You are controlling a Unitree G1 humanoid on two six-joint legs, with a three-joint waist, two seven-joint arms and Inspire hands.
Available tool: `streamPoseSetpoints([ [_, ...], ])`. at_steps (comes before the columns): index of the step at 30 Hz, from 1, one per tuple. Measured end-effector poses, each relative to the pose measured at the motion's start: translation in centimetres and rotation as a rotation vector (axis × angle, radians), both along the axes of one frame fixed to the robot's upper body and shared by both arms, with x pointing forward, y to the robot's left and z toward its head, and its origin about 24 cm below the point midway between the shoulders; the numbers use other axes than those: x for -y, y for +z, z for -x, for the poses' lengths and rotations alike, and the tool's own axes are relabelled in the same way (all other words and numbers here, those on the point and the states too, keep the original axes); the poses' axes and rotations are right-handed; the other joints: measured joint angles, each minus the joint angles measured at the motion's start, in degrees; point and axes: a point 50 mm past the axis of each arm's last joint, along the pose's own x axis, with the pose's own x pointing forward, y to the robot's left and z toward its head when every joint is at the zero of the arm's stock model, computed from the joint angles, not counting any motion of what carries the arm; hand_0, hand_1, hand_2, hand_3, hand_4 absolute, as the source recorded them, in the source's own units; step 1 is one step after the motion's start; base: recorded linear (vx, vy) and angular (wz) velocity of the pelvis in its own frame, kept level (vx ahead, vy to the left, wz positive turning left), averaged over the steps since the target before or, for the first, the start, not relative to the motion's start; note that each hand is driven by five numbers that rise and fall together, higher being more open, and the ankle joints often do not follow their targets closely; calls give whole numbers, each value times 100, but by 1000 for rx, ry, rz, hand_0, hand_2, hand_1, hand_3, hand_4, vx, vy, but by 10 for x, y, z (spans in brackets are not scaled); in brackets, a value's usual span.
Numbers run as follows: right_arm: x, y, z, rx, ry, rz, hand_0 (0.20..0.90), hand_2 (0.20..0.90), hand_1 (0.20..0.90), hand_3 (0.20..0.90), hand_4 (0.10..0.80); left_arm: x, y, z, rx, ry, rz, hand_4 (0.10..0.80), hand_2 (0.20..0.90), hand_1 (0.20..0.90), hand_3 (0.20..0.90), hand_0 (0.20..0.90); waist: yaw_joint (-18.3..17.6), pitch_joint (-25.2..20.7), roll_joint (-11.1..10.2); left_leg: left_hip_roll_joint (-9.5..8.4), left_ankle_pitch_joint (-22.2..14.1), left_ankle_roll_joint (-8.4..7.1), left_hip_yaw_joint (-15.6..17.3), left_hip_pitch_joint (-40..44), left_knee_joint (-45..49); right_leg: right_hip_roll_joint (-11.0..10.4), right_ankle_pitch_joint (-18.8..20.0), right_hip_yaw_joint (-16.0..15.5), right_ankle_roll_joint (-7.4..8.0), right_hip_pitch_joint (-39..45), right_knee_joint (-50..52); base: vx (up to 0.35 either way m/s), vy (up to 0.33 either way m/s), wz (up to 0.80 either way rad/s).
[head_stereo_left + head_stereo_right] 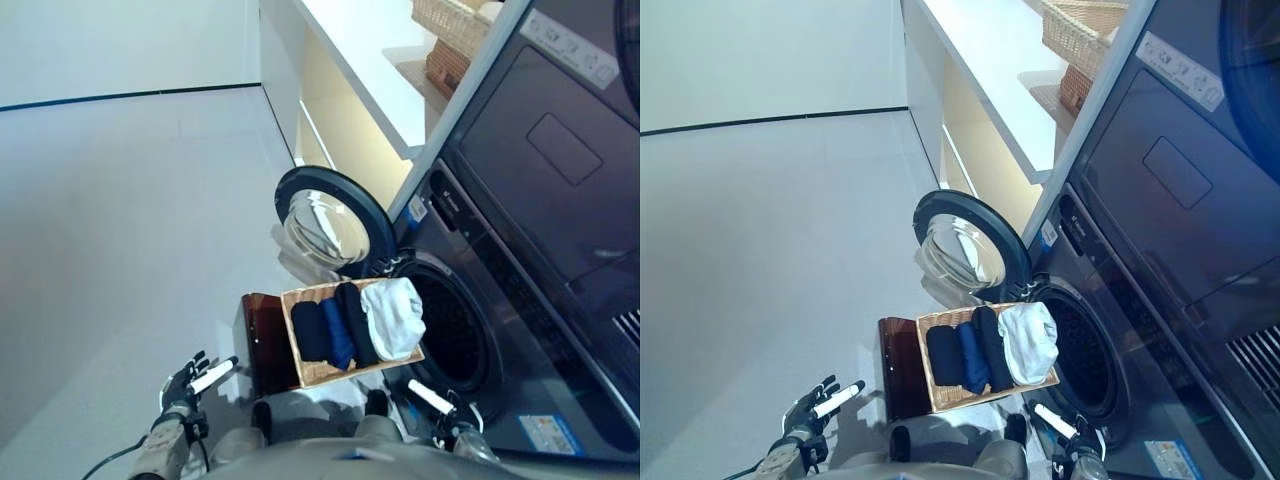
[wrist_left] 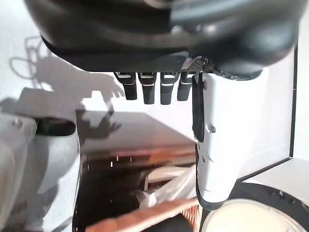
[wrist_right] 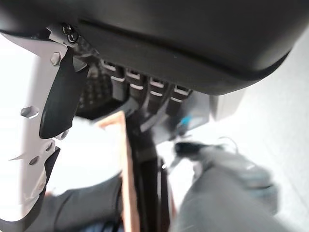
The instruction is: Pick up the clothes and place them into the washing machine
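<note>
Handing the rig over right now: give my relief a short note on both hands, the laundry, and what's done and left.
Left hand: open, empty, low beside the dark stool.
Right hand: open, empty, low in front of the washing machine.
Clothes: dark, blue and white pieces all in the wicker basket on the stool.
Done: washer door stands open.
Left: nothing grasped or loaded yet; move every piece into the drum.

Washing machine [image 1: 520, 300] cut off at right edge, drum interior dark
</note>
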Motion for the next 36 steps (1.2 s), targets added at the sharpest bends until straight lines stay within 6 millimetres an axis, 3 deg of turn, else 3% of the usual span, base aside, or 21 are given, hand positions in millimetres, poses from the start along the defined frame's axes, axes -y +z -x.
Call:
streamPoseSetpoints([
  [1,-9,-4,11,-26,-8,-24,900,900,900,900,800,-5,4,-2,20,-9,-13,800,900,900,900,900,39,-30,-245,-33,-47,-165,-18,8,14,14,-278,-111,-64,-9,121,-72,-141,30],
  [2,-11,-6,15,-45,-11,-31,900,900,900,900,800,-4,5,-4,28,-1,-6,800,900,900,900,900,82,-40,-294,84,-113,-301,-16,-22,103,82,-459,-169,-156,-27,109,-117,-171,21],
  [4,-7,-2,4,-9,-4,-18,900,900,900,900,800,6,4,-6,45,-7,24,800,900,900,900,900,34,156,-34,411,-172,-500,-174,-304,360,401,-540,-377,-247,-1,120,-159,-179,30],
  [6,3,2,-6,14,6,9,900,900,900,900,800,18,6,-18,83,-19,55,800,900,900,900,900,45,290,173,589,-230,-631,-376,-578,555,604,-587,-581,-355,-54,116,-177,-144,43],
  [9,4,8,-26,71,60,19,900,900,900,900,800,24,14,-37,147,-28,75,800,900,900,900,900,21,473,302,707,-227,-716,-548,-971,737,697,-632,-842,-443,-208,149,-83,-78,45],
  [10,6,12,-34,106,59,30,900,900,900,900,800,26,17,-45,166,-39,76,800,900,900,900,900,-81,519,329,721,-183,-733,-378,-1206,883,656,-651,-949,-446,-241,153,-104,-13,78],
  [11,5,13,-37,118,46,27,900,900,900,900,800,27,20,-52,189,-46,79,800,900,900,900,900,-161,595,372,730,-130,-710,-194,-1428,1102,627,-684,-1086,-433,-261,204,-127,46,74],
  [13,5,15,-43,127,46,47,900,900,900,900,800,23,28,-66,234,-54,61,800,900,900,900,900,-74,871,275,713,-205,-727,-78,-1571,1467,571,-765,-987,-423,-346,392,-16,68,10],
  [14,5,17,-50,140,61,52,900,900,900,900,800,20,30,-68,242,-45,53,800,900,900,900,900,-10,887,258,739,-315,-632,-173,-1542,1430,595,-760,-919,-434,-434,348,77,16,-46],
  [16,4,19,-58,159,71,57,900,900,900,900,800,14,29,-65,232,-20,42,800,900,900,900,900,32,952,172,706,-379,-632,-122,-1507,1434,600,-641,-694,-452,-454,226,28,29,-47],
  [24,3,28,-73,231,52,83,900,900,900,900,800,13,34,-73,257,-38,27,800,900,900,900,900,-9,963,214,623,-235,-567,21,-1711,1227,483,-511,-664,-417,-755,166,-43,78,-5],
  [30,6,31,-80,251,4,91,900,900,900,900,800,15,40,-84,289,-51,27,800,900,900,900,900,-3,1026,316,494,-254,-484,88,-1718,1198,338,-484,-653,-366,-774,143,5,54,1],
  [36,-2,49,-121,355,31,82,900,900,900,900,800,32,43,-92,320,-90,59,800,900,900,900,900,49,1107,552,376,-221,-428,71,-1829,1174,224,-457,-694,-309,-856,145,9,38,8],
])
